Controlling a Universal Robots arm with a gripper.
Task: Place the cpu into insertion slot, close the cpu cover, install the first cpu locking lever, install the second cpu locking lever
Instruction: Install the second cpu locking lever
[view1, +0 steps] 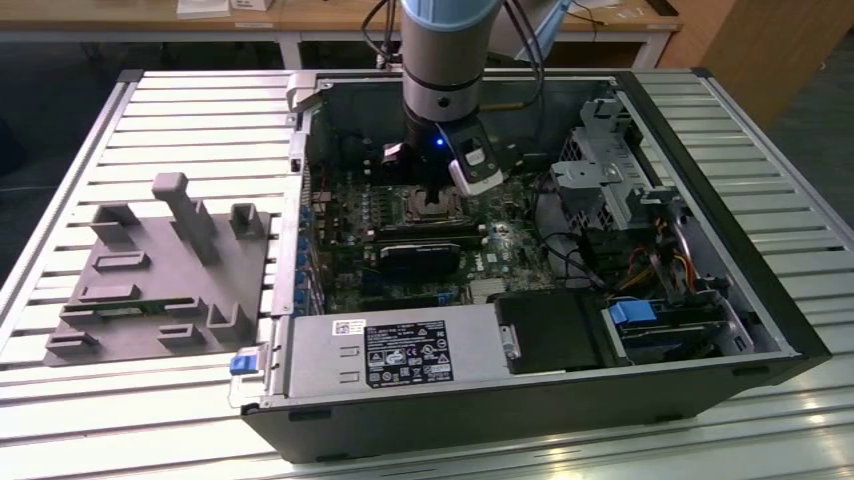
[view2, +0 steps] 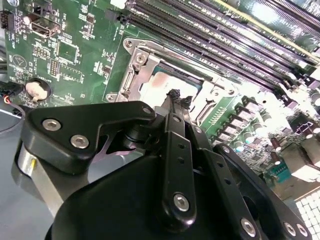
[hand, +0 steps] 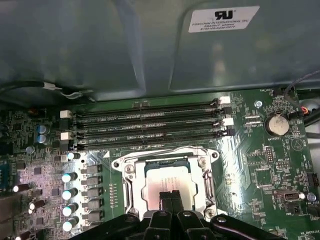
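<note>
The cpu (hand: 167, 181), a pale silver square chip, lies in the insertion slot (hand: 125, 187) on the green motherboard; it is also in the second wrist view (view2: 159, 86). The silver cpu cover (hand: 206, 176) appears to lie flat around the chip like a frame. My gripper (hand: 170, 198) is shut with nothing between its black fingertips, which are directly over the chip's near edge, at or just above its top. The fingertips show pressed together in the second wrist view (view2: 175, 95). In the exterior view the gripper (view1: 430, 192) reaches down into the open computer case. I cannot make out the locking levers' positions.
Long black memory slots (hand: 150, 125) run beside the socket, with a row of capacitors (hand: 70, 192) and a coin battery (hand: 276, 124) nearby. The case holds a power supply (view1: 387, 350) and a drive cage (view1: 614, 170). A grey fixture block (view1: 160, 270) sits on the slatted table.
</note>
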